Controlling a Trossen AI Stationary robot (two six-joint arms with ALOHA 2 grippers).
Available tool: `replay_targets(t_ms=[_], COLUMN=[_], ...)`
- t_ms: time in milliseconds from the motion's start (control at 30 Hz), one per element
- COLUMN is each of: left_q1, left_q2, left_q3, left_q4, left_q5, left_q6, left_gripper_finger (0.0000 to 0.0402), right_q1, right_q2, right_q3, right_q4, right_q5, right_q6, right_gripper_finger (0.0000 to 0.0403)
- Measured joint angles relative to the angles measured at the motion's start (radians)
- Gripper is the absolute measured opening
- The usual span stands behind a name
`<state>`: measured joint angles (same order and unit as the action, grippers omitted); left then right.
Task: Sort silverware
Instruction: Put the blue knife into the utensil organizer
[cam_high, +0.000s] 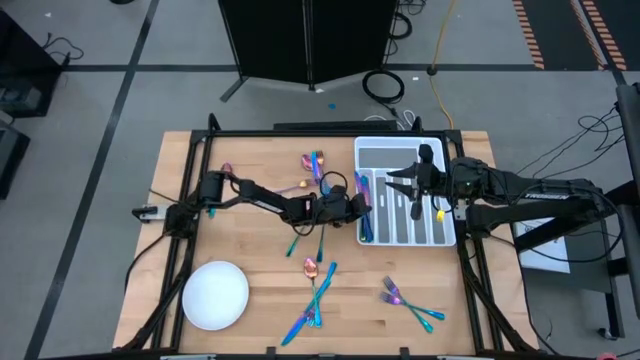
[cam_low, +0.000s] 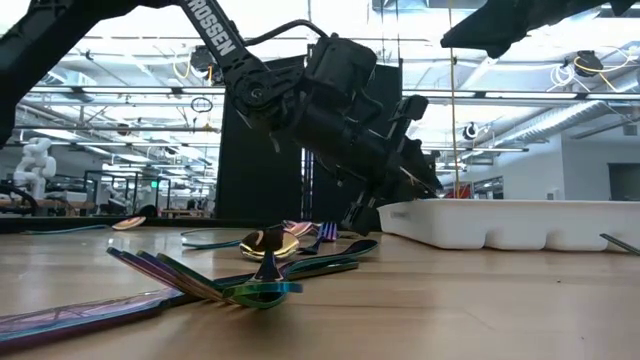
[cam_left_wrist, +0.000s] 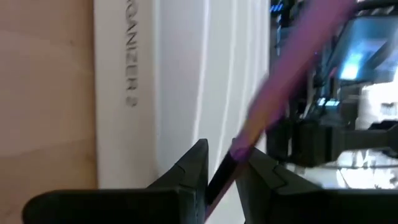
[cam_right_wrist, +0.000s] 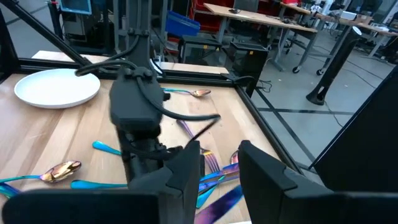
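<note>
The silverware lies scattered on the wooden table: a spoon and others at the far middle, a crossed group in front, and forks at the near right. The white divided tray stands at the far right. My left gripper is at the tray's left wall. Its fingers stand open on either side of a slim pink-purple piece, which slants up out of the gap. My right gripper hovers open over the tray with nothing between its fingers. My left gripper has the pink-purple piece's dark lower end in the gap between its parted fingers. I cannot tell whether that end touches either finger. The fingers come nearly level from the table's left, and the piece slants upward over the tray.
A round white plate sits at the near left. A blue piece lies in the tray's left compartment. In the low view, forks and spoons are heaped in front of the tray. A black frame rims the table.
</note>
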<state>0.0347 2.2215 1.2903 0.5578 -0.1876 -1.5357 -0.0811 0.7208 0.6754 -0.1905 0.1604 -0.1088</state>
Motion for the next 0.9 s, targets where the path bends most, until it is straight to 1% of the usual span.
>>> replay_targets(t_ms=[100,167,267,400,567,733,900], left_q1=[0.027,0.044,0.068,0.091,0.096,0.105,0.107], left_q2=[0.000,-0.002,-0.003,-0.009,-0.012,-0.013,-0.038], left_q3=[0.000,0.000,0.000,0.000,0.003,0.014,0.088], left_q4=[-0.023,-0.025,-0.025,-0.042,-0.078,-0.106,-0.306], left_q5=[0.087,0.129,0.165,0.220,0.253,0.271,0.259], left_q6=[0.012,0.069,0.154,0.217,0.343,0.429,0.533], left_gripper_finger=[0.0073,0.0073,0.0073,0.0073,0.0073,0.0072,0.0072], right_q1=[0.000,0.000,0.000,0.000,0.000,0.000,0.000], right_q2=[0.000,0.000,0.000,0.000,0.000,0.000,0.000], right_q3=[0.000,0.000,0.000,0.000,0.000,0.000,0.000], right_q4=[0.000,0.000,-0.001,-0.002,0.002,0.020,0.024], right_q5=[0.000,0.000,0.000,-0.001,-0.001,-0.001,-0.001], right_q6=[-0.001,0.000,-0.001,-0.010,-0.028,-0.035,-0.039], right_gripper_finger=[0.0095,0.0095,0.0095,0.0095,0.0095,0.0095,0.0095])
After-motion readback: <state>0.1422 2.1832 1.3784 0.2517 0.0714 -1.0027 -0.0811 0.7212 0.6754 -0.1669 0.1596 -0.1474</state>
